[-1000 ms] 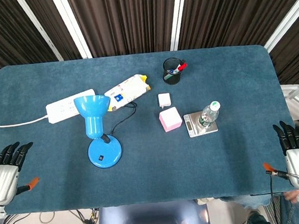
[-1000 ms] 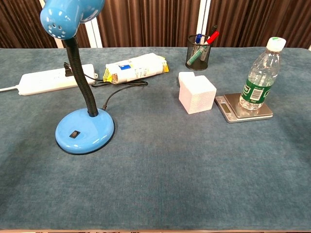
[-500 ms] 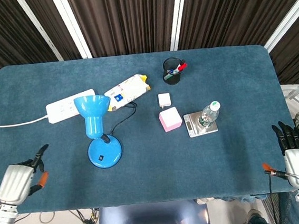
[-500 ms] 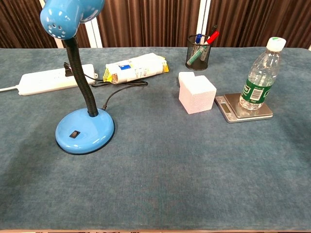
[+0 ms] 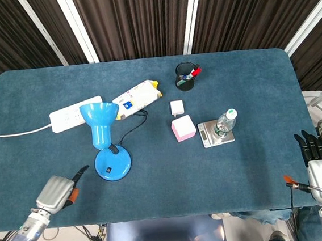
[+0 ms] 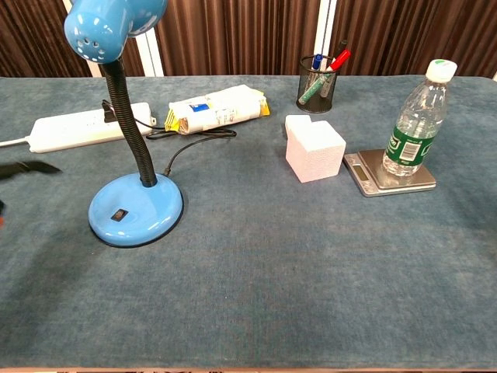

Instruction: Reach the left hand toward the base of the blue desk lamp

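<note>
The left hand point(image 5: 56, 192) hovers near the round glossy base of the blue gooseneck desk lamp point(image 5: 112, 163), one dark finger extended; its grip is probably empty, though I cannot tell. Well right of that base, the right hand point(image 5: 319, 162) rests with fingers apart, holding nothing.

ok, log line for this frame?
phase: reach | left hand: nearing lamp base, no contact | right hand: idle at table edge, holding nothing

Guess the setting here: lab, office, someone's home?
Probably a lab bench staged as a desk, not a real office. A table with blue cloth holds a tidy spread: blue desk lamp, power strip, pen cup, a water bottle on a small scale. Dark curtains close it off.
</note>
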Controlling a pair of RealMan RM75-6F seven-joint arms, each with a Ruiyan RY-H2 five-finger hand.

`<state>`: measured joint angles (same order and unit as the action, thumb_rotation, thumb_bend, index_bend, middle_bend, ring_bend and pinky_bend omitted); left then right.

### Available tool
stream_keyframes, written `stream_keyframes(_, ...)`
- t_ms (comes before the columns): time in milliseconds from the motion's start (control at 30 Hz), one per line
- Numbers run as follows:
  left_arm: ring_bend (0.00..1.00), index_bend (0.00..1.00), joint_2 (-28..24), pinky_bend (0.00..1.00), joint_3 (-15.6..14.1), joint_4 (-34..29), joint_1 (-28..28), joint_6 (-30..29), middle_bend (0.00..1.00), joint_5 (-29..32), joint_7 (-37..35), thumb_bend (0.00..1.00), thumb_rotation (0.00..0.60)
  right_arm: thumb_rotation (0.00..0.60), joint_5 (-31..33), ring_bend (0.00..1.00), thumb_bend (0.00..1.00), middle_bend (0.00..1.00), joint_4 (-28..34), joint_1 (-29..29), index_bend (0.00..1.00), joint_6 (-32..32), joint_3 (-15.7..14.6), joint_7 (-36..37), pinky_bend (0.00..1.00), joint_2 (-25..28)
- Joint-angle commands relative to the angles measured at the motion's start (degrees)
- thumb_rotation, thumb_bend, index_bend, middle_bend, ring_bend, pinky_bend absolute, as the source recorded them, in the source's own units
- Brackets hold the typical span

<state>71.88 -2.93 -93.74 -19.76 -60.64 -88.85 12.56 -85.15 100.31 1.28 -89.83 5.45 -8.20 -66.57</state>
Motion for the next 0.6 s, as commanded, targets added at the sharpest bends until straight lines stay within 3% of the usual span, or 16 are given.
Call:
stream_keyframes(33, 0.79, 0.02, 2.62, 0.94, 0.71, 1.42, -2.02, 3.44, 0.75, 2.68, 1.57, 0.61, 0.600, 0.600, 0.06, 0.04, 0.11, 0.02, 0.00, -0.01, 0.00, 0.02, 0.03, 0.13, 0.00, 0.09)
stream_keyframes(600, 0.79, 0.02, 7.29, 0.94, 0.70, 4.39, -4.47, 6.91, 0.75, 5.48, 3.55, 0.61, 0.600, 0.600, 0.35, 0.04, 0.11, 0.02, 0.11, -0.25, 0.00, -0.20, 0.11, 0.63, 0.00, 0.43)
